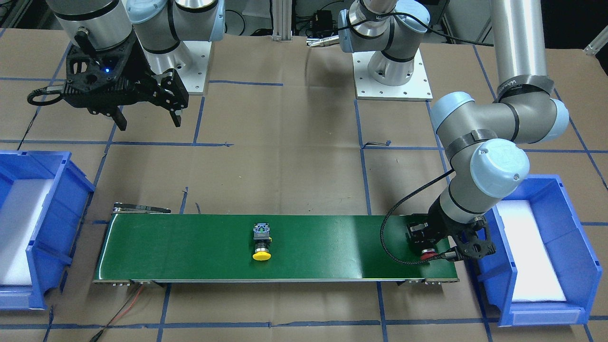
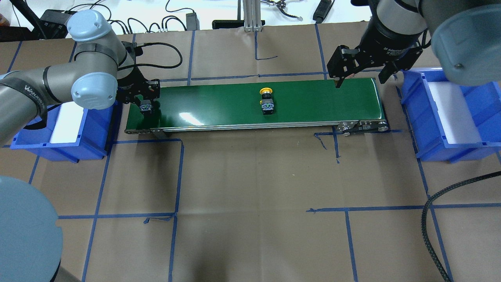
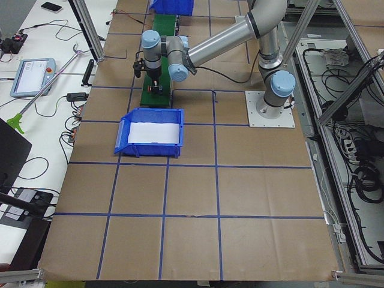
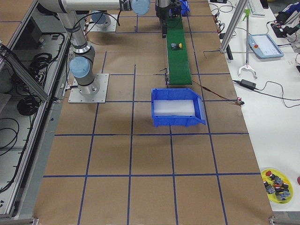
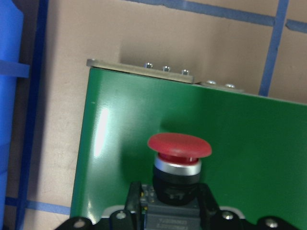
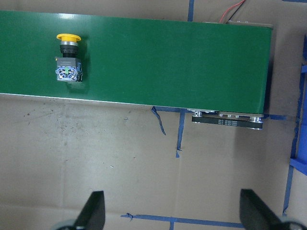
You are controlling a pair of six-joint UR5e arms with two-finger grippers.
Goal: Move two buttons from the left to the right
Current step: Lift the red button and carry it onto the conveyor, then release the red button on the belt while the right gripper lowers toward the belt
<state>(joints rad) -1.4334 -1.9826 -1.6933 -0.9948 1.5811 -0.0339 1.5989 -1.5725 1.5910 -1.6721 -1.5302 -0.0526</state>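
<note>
- so, front-facing view: your left gripper (image 1: pixel 439 247) sits low over the end of the conveyor belt (image 1: pixel 190 247) by the left bin (image 1: pixel 582 256). its jaws are closed round the red button (image 1: pixel 429 255), cap toward the operators' side. i'd judge it is setting the button down so the belt can carry it across. the yellow button (image 1: pixel 261 243) lies on its side mid-belt. the right gripper (image 1: pixel 148 121) hangs raised and open near the belt's other end. the left gripper's fingers cover the red button's block here.
- overhead view: the right gripper is spread wide by the belt's end beside the right bin (image 2: pixel 415 117), probably waiting for what arrives. the left arm hides part of the left bin.
- side views: both grippers are too small and far off for you to read.
- left wrist view: the red cap and black barrel lie over the green belt, with the grey block pinched between the fingers. the frame's bottom edge cuts the block off.
- right wrist view: the fingers are well apart with nothing between them. the yellow button is on the belt at upper left, and the red one is out of frame.
</note>
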